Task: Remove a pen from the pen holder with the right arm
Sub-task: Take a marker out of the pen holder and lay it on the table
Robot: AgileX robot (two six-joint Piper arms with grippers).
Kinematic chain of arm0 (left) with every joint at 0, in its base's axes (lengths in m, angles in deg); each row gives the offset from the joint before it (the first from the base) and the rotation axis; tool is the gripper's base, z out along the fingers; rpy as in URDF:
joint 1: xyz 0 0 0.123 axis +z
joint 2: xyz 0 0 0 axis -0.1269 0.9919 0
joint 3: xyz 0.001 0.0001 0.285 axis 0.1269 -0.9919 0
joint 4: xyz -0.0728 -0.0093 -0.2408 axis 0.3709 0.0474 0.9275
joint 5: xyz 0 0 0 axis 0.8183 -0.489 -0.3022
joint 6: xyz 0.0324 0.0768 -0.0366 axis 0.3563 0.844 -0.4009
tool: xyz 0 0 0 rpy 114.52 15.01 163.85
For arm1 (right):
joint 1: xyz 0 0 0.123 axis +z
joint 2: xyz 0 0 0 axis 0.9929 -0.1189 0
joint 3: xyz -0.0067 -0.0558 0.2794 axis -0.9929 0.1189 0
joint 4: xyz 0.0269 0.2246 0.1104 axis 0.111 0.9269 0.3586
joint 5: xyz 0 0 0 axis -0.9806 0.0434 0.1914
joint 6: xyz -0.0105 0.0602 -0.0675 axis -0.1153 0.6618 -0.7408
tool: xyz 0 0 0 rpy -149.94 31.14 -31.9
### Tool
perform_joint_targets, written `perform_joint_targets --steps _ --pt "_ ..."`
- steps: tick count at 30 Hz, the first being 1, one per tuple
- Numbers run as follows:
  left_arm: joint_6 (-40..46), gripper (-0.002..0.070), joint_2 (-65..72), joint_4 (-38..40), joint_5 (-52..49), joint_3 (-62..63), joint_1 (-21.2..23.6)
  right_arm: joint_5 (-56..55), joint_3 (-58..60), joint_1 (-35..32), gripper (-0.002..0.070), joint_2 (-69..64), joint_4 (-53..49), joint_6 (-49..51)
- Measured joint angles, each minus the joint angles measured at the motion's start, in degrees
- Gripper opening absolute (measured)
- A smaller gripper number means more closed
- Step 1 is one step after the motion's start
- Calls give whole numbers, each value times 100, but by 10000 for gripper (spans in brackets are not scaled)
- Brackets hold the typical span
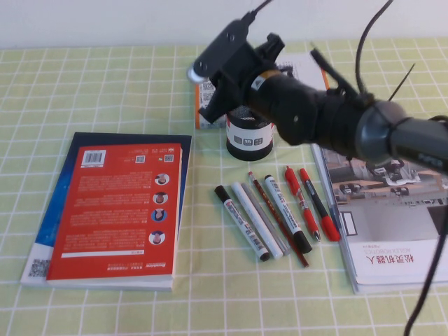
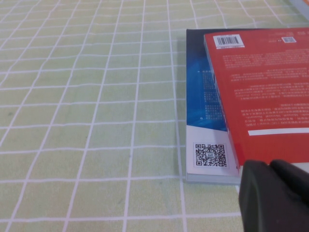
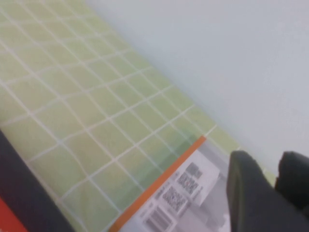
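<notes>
Black cylindrical pen holder [image 1: 250, 142] is standing just beneath the right gripper [image 3: 276, 189], whose grip cannot be told; left gripper [image 2: 272, 189], clenched, is hovering off the near edge of the red-covered book [image 2: 260, 87], well apart.

At upper centre, the right gripper [image 1: 225, 105] hangs seemingly over the pen holder [image 1: 250, 140]; pens [image 1: 285, 211] lie below it, stacked books [image 1: 115, 210] lower left, by whose corner we find the left gripper [image 2: 270, 166].

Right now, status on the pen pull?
Left gripper shut, by books. Right gripper above holder; no pen seen held. Loose pens lie beside holder.
</notes>
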Motion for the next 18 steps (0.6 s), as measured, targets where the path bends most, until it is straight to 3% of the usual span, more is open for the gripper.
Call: perform_joint_targets --steps 7,11,18 --pt "0 -5 0 0 0 0 0 799 0 0 85 876 394 0" --pt "0 -5 0 0 0 0 0 1813 0 0 85 1563 784 96" --pt "0 -5 0 0 0 0 0 3733 0 0 85 2356 255 2054"
